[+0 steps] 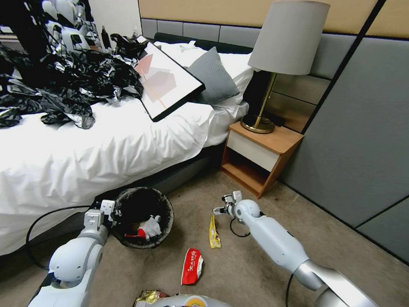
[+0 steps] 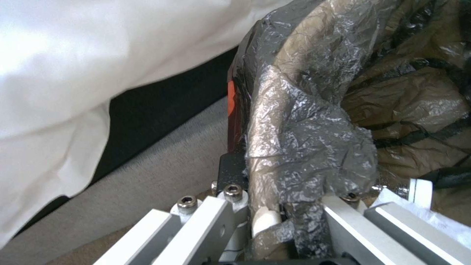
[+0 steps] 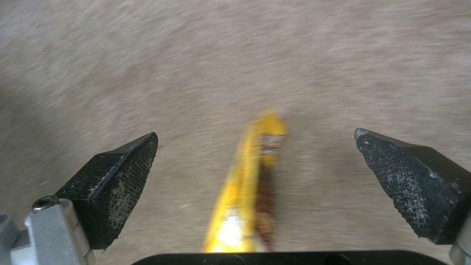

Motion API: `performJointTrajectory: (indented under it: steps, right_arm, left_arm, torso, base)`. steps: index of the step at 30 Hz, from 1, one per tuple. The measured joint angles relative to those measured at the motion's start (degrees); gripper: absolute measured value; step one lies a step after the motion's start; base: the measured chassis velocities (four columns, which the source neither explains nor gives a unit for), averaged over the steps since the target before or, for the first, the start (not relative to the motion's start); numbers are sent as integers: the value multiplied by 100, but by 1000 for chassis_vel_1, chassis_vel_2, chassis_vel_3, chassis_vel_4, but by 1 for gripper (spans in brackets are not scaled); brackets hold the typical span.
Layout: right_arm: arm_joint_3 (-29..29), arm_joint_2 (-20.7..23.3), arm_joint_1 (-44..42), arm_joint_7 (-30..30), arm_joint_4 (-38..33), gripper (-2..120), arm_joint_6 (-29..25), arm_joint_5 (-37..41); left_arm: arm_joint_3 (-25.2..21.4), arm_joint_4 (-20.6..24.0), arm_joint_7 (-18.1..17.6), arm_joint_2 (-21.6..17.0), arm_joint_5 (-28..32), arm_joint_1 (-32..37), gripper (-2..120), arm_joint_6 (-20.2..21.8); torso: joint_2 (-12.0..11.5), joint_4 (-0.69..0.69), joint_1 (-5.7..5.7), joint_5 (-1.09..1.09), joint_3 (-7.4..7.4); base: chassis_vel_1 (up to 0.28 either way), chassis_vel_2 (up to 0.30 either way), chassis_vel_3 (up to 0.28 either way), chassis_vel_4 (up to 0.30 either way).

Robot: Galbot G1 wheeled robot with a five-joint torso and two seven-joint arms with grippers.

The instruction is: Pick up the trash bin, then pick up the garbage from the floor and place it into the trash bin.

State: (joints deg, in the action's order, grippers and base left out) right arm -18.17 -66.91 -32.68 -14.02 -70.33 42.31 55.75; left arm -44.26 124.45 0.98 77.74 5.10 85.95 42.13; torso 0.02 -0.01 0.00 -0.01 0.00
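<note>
Head view, lower centre: left end effector (image 1: 110,210) pinches the bin (image 1: 143,217) rim; right end effector (image 1: 222,208), spread, hangs over the yellow wrapper (image 1: 214,232), which is thin and flat, so pads may skid off

Our left arm reaches forward and low with its left gripper (image 2: 275,217) clamped shut on what it grips — one finger (image 2: 230,176) outside, the other inside — while our right arm stretches out across the front, its right gripper (image 3: 255,162) angled down with black pads (image 3: 117,176) spread wide.
</note>
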Motion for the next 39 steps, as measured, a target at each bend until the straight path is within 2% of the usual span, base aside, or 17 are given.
performJointTrajectory:
  steps: [7,13,24,31,36,39]
  right_arm:
    - [-149,-283,-75,-46,191,100,-7,-60]
    - [-163,-311,-136,-61,244,100,-10,-91]
    - [-71,23,-364,-66,292,100,-15,-283]
    - [-18,61,-443,-55,293,100,-17,-338]
    - [-73,2,-449,-44,327,92,-17,-376]
    - [-119,-54,-418,26,359,73,-17,-390]
  left_arm:
    - [31,-22,6,-8,-6,-32,0,0]
    - [39,-46,9,-19,-7,-38,0,0]
    - [54,-113,16,-5,-40,-70,0,0]
    - [83,-152,18,32,-68,-87,0,0]
    - [86,-170,19,37,-77,-100,0,0]
    - [80,-177,22,37,-78,-98,0,0]
  torso:
    - [0,1,0,1,0]
    - [0,0,0,1,0]
    - [0,-1,0,1,0]
    - [0,0,0,2,-1]
    - [0,0,0,2,-1]
    - [0,1,0,2,-1]
  base:
    - [0,0,0,0]
    - [0,0,0,0]
    - [0,0,0,0]
    - [0,0,0,0]
    - [0,0,0,0]
    - [0,0,0,0]
